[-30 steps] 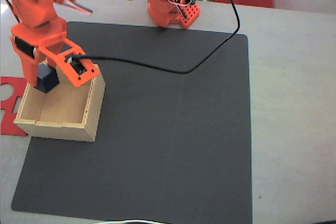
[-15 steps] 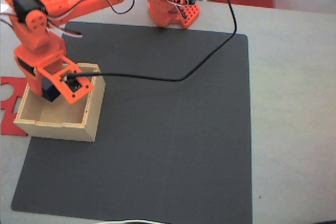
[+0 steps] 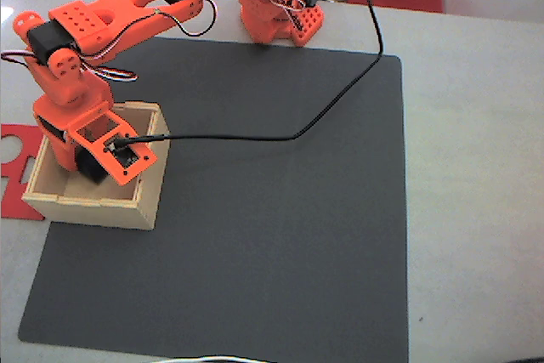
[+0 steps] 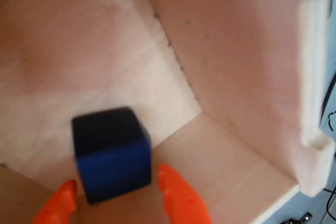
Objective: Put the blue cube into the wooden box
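Observation:
The wooden box [image 3: 95, 207] stands at the left edge of the black mat in the fixed view. My orange gripper [image 3: 87, 164] reaches down inside it, near the wall on the view's left. In the wrist view the dark blue cube [image 4: 110, 150] sits between my two orange fingertips [image 4: 178, 198], low over the box's plywood floor and close to a corner of its walls [image 4: 236, 51]. My gripper [image 4: 115, 179] is opening around the cube. From the fixed view, just a dark patch of the cube [image 3: 90, 167] shows under the wrist.
A flat red cut-out plate [image 3: 12, 167] lies left of the box, off the black mat [image 3: 280, 227]. A black cable [image 3: 297, 132] runs from my wrist across the mat to the arm base [image 3: 276, 14] at the back.
My gripper has come down with the cube from above the box's back rim into the box. The arm has stretched forward and lower.

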Available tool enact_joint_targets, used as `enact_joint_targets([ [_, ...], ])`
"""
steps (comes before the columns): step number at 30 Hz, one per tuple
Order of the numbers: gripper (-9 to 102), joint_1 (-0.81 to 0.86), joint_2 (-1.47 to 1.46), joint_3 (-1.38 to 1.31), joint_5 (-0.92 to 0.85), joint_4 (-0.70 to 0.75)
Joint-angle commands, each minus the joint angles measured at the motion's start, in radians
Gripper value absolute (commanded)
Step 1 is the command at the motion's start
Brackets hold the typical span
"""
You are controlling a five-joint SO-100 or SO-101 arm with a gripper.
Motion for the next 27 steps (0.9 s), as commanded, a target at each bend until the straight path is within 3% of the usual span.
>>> enact_joint_targets([
  [1,21,-0.014,0.014,-0.015,0.011,-0.005],
  [4,20,-0.018,0.015,-0.028,0.012,0.006],
  [7,1,-0.028,0.014,-0.081,0.012,0.041],
  [8,0,-0.032,0.014,-0.114,0.009,0.060],
  [12,0,-0.064,0.018,-0.299,0.012,0.135],
  [27,0,-0.241,0.514,-0.299,0.020,0.146],
])
